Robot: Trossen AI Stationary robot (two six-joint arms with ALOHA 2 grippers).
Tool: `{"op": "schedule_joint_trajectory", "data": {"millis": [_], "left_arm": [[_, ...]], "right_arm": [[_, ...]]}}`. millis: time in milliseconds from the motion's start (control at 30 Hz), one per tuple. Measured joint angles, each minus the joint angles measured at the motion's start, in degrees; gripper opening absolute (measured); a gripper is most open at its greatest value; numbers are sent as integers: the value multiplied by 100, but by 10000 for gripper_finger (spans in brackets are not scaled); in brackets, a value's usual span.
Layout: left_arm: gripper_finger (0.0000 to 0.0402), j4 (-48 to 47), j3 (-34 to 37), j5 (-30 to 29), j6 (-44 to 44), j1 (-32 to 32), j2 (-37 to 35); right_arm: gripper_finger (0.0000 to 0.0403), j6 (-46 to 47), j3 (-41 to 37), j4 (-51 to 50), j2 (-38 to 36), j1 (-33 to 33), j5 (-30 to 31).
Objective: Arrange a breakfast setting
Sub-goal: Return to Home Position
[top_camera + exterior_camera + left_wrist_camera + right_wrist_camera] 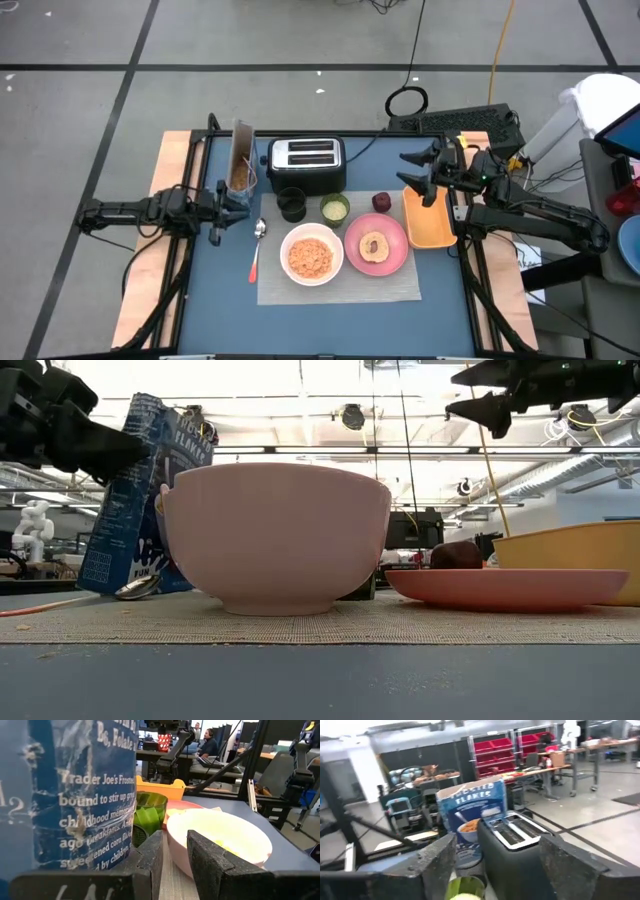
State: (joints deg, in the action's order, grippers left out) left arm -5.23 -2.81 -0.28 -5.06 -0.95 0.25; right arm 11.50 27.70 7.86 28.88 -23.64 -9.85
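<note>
The grey mat [340, 285] carries the white bowl [311, 254] with cereal, and the pink plate [376, 243] with a bagel; the red-handled spoon [255, 252] lies along the mat's left edge. The green cup [335, 208] and black cup [292, 204] stand on the far part of the mat. The blue cereal box [241, 157] stands upright left of the toaster. My left gripper [232, 203] is just near of the box, its fingers [150, 862] a narrow gap apart with nothing between them. My right gripper [420, 170] hovers wide open and empty above the orange tray's far end. My left gripper stands close beside the cereal box's near face [95, 835], fingers level and pointing toward the table's right. I cannot tell whether a finger touches the box. Nothing is between the fingers.
The black-and-silver toaster [307, 163] stands behind the cups. The orange tray [428, 220] lies right of the plate, and a dark red fruit [382, 202] sits behind the plate. Blue table surface shows near of the mat [330, 330].
</note>
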Motion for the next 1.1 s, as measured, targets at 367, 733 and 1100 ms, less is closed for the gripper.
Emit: {"op": "schedule_joint_trajectory", "data": {"millis": [367,733,1100], "left_arm": [[94,0,2,-1,176,1,2],[94,-2,4,-3,177,2,4],[94,-2,4,-6,178,0,4]], "right_arm": [[105,-564,0,-877,-397,0,-385],[6,-913,-76,-2078,-1301,0,-377],[2,-767,-1660,-411,-2025,0,-375]]}}
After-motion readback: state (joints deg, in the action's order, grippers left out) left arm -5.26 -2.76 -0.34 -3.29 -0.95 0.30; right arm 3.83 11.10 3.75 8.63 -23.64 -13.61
